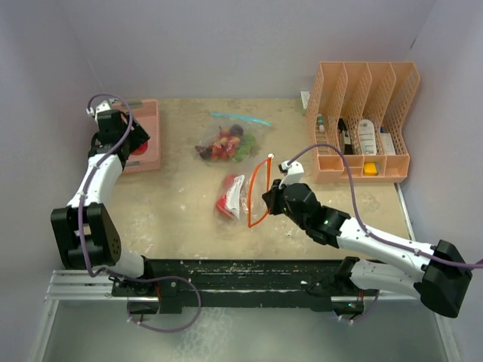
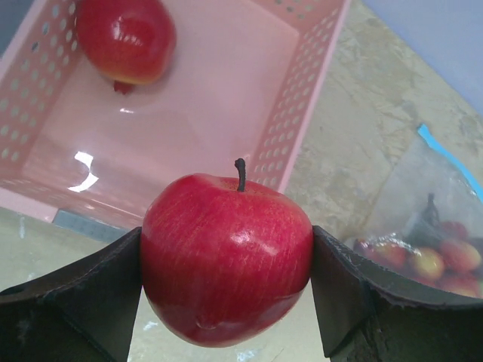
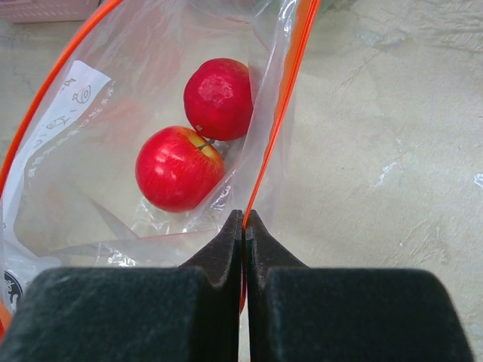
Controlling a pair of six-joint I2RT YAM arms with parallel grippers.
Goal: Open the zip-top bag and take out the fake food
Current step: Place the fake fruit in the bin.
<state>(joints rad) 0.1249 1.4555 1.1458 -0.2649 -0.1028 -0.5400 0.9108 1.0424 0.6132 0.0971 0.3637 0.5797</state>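
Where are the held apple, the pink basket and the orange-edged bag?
held apple (image 2: 226, 260), left wrist view, middle of its red skin.
pink basket (image 2: 302, 105), left wrist view, its perforated right wall.
orange-edged bag (image 3: 98, 136), right wrist view, its clear film.

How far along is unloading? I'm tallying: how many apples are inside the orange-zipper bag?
2. Both lie in the orange-zipper bag: the near apple toward the mouth, the far apple right behind it. Folds may hide more.

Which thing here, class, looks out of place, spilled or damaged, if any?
Nothing stands out. The left gripper holds an apple by the pink basket; the right gripper pinches the orange-rimmed bag, two apples inside.
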